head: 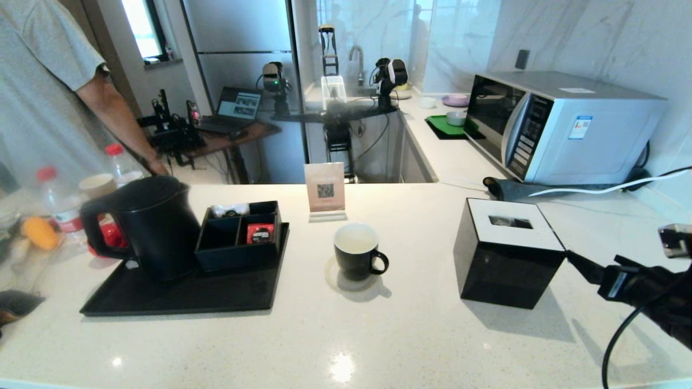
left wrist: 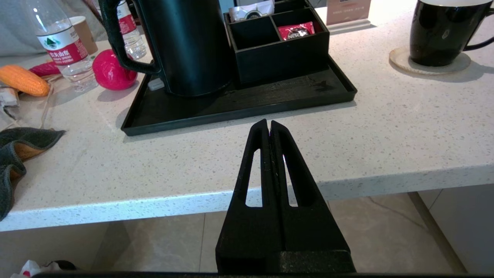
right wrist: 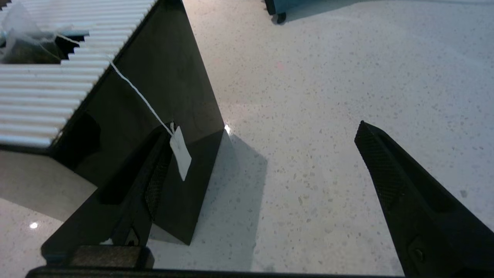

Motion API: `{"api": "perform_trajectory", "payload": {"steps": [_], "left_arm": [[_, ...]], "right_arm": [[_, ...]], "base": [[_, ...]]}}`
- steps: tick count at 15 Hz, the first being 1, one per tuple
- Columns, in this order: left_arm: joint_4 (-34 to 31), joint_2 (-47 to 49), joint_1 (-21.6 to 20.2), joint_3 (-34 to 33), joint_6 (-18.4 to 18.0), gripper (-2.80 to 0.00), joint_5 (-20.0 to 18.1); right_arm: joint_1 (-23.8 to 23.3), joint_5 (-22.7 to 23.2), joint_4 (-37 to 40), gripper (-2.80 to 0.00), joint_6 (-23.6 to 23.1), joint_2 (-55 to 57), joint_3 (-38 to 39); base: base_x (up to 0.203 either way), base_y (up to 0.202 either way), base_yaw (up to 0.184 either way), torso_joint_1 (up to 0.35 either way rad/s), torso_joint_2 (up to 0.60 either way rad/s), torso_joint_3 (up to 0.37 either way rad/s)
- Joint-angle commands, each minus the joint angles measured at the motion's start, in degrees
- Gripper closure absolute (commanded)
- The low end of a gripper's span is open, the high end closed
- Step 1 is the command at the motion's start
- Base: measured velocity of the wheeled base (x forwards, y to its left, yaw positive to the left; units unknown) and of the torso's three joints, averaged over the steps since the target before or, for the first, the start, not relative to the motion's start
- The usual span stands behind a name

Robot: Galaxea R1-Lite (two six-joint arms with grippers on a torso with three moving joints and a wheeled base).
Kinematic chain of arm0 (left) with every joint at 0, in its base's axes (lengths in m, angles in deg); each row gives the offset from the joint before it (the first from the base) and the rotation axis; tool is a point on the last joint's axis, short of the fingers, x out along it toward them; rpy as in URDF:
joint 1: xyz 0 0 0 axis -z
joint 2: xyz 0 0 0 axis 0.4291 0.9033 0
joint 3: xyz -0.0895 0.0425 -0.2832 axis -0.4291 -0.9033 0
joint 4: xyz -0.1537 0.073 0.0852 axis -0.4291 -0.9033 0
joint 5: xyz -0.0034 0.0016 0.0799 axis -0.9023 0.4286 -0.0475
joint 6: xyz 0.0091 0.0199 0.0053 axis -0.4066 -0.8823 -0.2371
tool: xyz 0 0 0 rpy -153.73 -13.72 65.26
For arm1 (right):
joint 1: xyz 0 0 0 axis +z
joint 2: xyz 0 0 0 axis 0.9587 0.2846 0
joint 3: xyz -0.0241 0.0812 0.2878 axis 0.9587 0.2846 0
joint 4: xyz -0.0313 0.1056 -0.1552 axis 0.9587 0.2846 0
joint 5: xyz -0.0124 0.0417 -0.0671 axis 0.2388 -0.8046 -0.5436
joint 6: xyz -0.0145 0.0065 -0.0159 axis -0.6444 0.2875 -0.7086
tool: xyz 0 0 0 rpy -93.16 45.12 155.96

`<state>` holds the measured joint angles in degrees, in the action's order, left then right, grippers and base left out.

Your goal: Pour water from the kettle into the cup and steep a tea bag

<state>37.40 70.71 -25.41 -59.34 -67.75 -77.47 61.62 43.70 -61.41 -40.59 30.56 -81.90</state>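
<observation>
The matte-black kettle [head: 154, 232] stands on a black tray [head: 184, 297] at the left, handle toward the left. The black cup [head: 357, 251] with a white inside sits on a round coaster mid-counter, handle to the right. A tea bag [right wrist: 23, 46] lies in the top opening of the black tissue box [head: 508, 251]. Its string runs down to a white tag [right wrist: 180, 152] hanging against one finger of my right gripper [right wrist: 266, 135]. That gripper is open beside the box's right side. My left gripper [left wrist: 269, 123] is shut and empty over the counter's front edge, short of the tray [left wrist: 239, 104].
A black organizer [head: 240, 235] with sachets shares the tray. A QR sign [head: 325, 192] stands behind the cup and a microwave [head: 562, 124] at the back right. Water bottles, a red ball [left wrist: 112, 71], a corn cob and a grey cloth [left wrist: 19, 150] crowd the left, where a person [head: 43, 81] stands.
</observation>
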Motion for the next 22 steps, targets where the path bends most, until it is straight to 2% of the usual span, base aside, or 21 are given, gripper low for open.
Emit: {"api": "perform_trajectory", "payload": {"steps": [1, 7, 14, 15, 18, 22], "left_arm": [[0.0, 0.0, 0.0, 0.0, 0.0, 0.0, 0.0], [0.0, 0.0, 0.0, 0.0, 0.0, 0.0, 0.0], [0.0, 0.0, 0.0, 0.0, 0.0, 0.0, 0.0], [0.0, 0.0, 0.0, 0.0, 0.0, 0.0, 0.0], [0.0, 0.0, 0.0, 0.0, 0.0, 0.0, 0.0], [0.0, 0.0, 0.0, 0.0, 0.0, 0.0, 0.0]], "right_arm": [[0.0, 0.1, -2.4, -2.8, 0.1, 0.1, 0.9], [0.0, 0.2, -2.1, -2.8, -1.9, -0.3, 6.8], [0.0, 0.2, -2.4, -2.8, -1.8, -0.1, 6.8], [0.0, 0.1, -2.4, 0.0, -1.9, -0.1, 6.8], [0.0, 0.1, -2.4, 0.0, -1.8, -0.6, 6.0], [-3.2, 0.3, -1.3, 0.0, -0.9, -4.4, -5.5]], "base": [[0.0, 0.0, 0.0, 0.0, 0.0, 0.0], [0.0, 0.0, 0.0, 0.0, 0.0, 0.0], [0.0, 0.0, 0.0, 0.0, 0.0, 0.0], [0.0, 0.0, 0.0, 0.0, 0.0, 0.0], [0.0, 0.0, 0.0, 0.0, 0.0, 0.0], [0.0, 0.0, 0.0, 0.0, 0.0, 0.0]]}}
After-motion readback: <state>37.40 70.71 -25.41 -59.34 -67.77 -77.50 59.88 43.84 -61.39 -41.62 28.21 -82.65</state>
